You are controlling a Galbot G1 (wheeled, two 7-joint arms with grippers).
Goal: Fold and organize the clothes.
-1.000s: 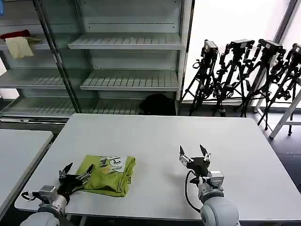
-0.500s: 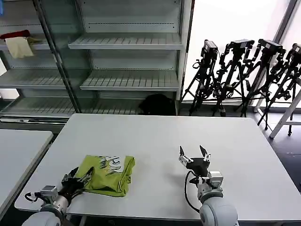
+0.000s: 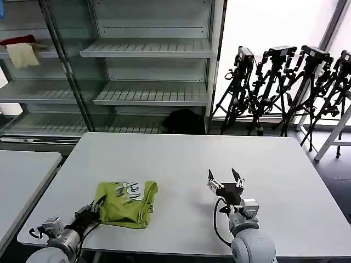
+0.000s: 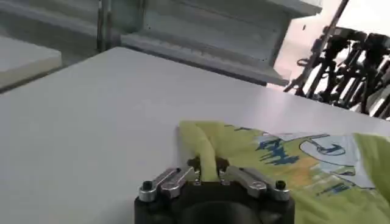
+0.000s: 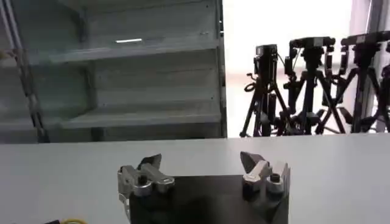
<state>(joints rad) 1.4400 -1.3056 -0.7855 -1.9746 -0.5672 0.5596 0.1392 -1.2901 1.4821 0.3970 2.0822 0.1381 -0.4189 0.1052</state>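
The lime-green T-shirt point(image 3: 125, 202) lies folded into a small bundle near the front left of the white table point(image 3: 186, 159), its white and blue print facing up. My left gripper point(image 3: 96, 207) sits low at the bundle's left corner, shut on a fold of the shirt's edge point(image 4: 204, 159); the left wrist view shows the green cloth pinched between the fingers. My right gripper point(image 3: 225, 177) stands open above the table's front middle, well right of the shirt, with nothing between its fingers point(image 5: 255, 163).
Metal shelves point(image 3: 148, 49) stand behind the table, with a dark red cloth point(image 3: 16, 40) and a beige cloth point(image 3: 23, 55) on the upper left shelf. Several camera tripods point(image 3: 285, 87) crowd the back right. A second table point(image 3: 22, 175) is at left.
My left gripper has moved in to the shirt's left corner and closed on its edge; it stood open beside the bundle before. The right arm has barely moved.
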